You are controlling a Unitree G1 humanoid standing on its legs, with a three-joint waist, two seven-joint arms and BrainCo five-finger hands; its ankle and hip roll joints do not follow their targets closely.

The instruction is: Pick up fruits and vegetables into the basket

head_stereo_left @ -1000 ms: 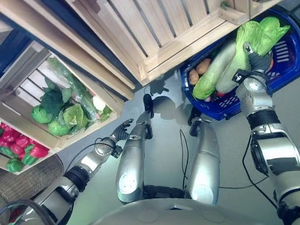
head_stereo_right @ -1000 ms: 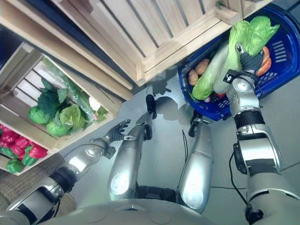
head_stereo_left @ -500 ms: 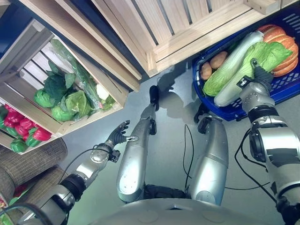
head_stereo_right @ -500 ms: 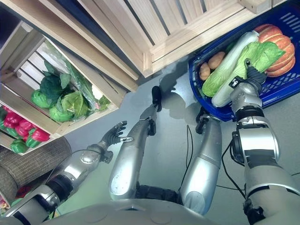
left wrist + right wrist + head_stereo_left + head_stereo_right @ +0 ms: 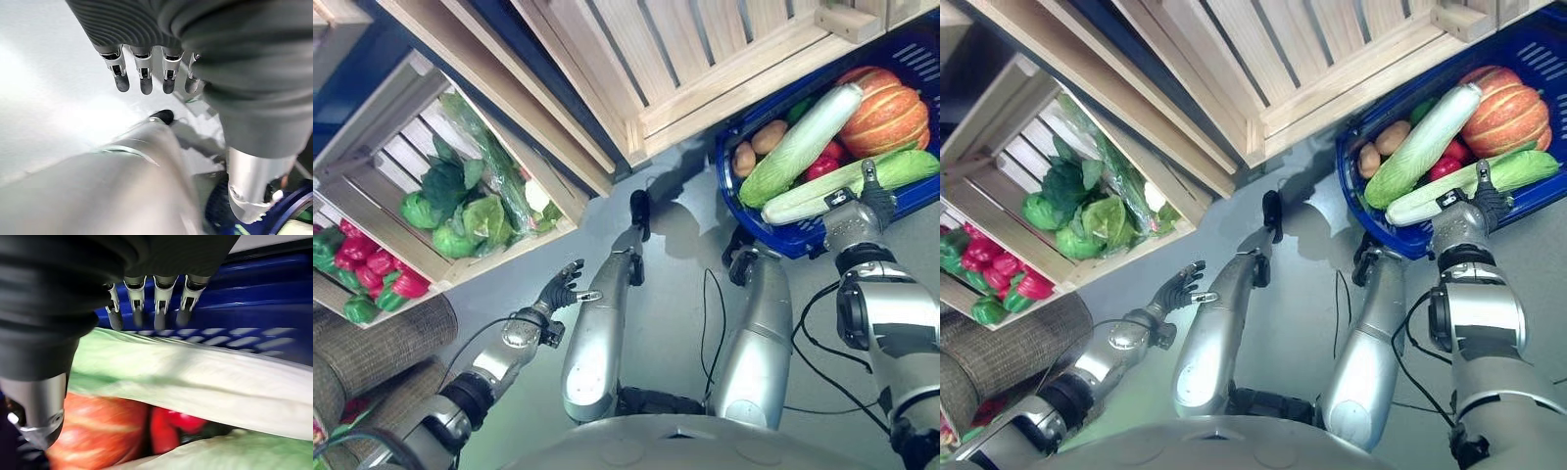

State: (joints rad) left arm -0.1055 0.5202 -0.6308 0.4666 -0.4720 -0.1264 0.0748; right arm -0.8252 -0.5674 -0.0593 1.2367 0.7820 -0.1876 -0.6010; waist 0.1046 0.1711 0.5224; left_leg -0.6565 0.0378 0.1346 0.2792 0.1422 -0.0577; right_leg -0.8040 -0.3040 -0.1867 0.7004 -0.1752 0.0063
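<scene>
Hanging low over the grey floor (image 5: 666, 264), left hand (image 5: 558, 291) with fingers relaxed apart, holding nothing. Hovering at the blue basket (image 5: 803, 235) rim, right hand (image 5: 871, 201) with fingers (image 5: 159, 313) straight, gripping nothing, just above a long cabbage (image 5: 862, 181) lying inside beside another cabbage (image 5: 798, 147), pumpkin (image 5: 886, 108) and potatoes (image 5: 756, 147). Sitting farther left, wooden crate (image 5: 401, 117) of greens (image 5: 460, 211) and peppers (image 5: 372, 274).
</scene>
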